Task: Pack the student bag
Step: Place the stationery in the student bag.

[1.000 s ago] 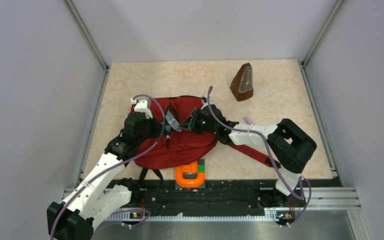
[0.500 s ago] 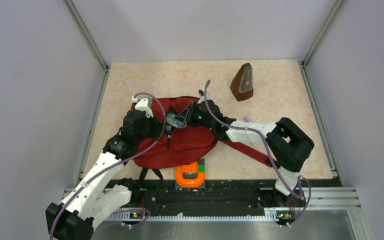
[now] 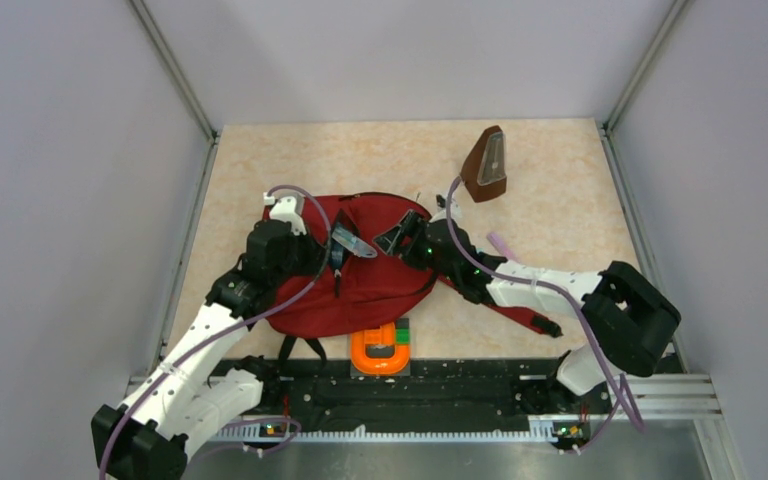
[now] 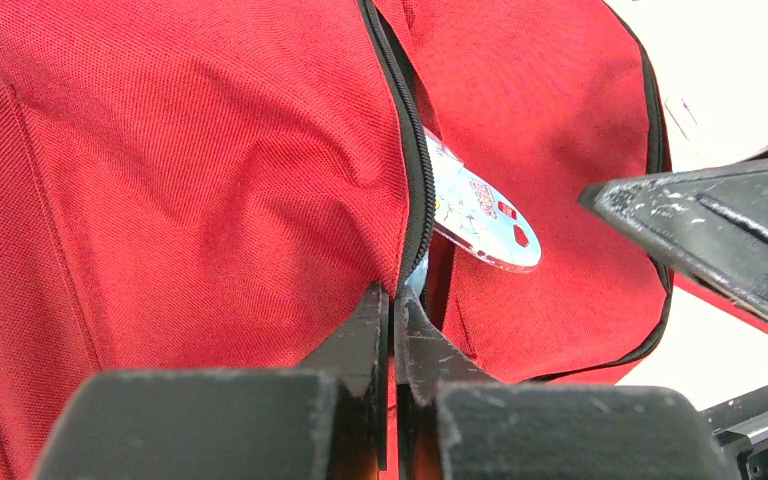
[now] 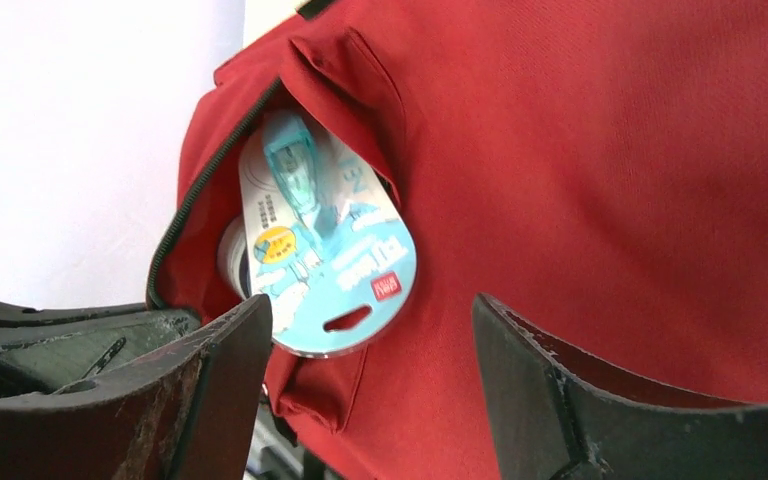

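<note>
Student bag [image 3: 365, 295] lies mid-counter [image 3: 560, 190]. Left end effector [image 4: 393, 300] clenched on its zipper edge; right end effector [image 5: 365, 315] released, jaws apart. Risk: blister card [image 5: 325, 240] only half in, could slip out if flap sags.

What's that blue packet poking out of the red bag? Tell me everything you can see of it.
A flat light-blue card packet with a rounded end, a hang slot, a small red logo and a yellow sticker; a teal item sits under clear plastic. It looks like glossy card. It lies half inside the bag's zipper opening, rounded end sticking out over the red fabric. The right fingers stand open on either side, clear of it.
</note>
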